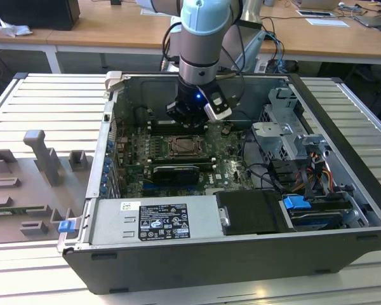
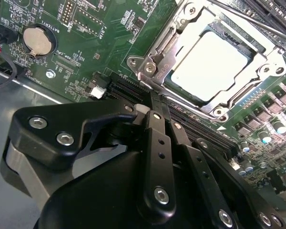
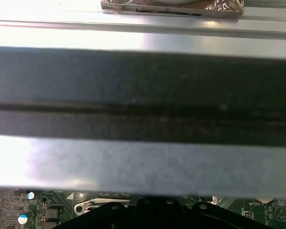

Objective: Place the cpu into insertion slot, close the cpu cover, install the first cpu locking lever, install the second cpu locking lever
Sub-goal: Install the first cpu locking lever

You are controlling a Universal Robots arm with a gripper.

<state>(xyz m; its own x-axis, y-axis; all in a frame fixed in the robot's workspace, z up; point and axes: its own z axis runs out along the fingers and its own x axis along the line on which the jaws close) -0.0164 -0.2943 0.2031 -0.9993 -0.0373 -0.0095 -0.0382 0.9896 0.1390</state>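
The cpu (image 2: 207, 59), a pale square chip, lies in the insertion slot (image 1: 183, 147) on the green board. The silver cpu cover (image 2: 269, 59) lies flat around it, its window showing the chip's top. A thin metal lever (image 2: 158, 47) runs along one side of the socket and ends in a hooked tip beside the corner screw. In the second wrist view my gripper (image 2: 152, 98) has its black fingers (image 2: 158, 143) together, their tips just off that socket corner. In the exterior view the gripper (image 1: 189, 119) hangs over the socket's far edge.
The open computer case (image 1: 343, 121) walls in the board on all sides. Long black memory slots (image 2: 195, 126) run beside the socket under my fingers. A coin battery (image 2: 37, 38) sits further off. A power supply (image 1: 155, 219) and drive cage (image 1: 286, 127) flank the board.
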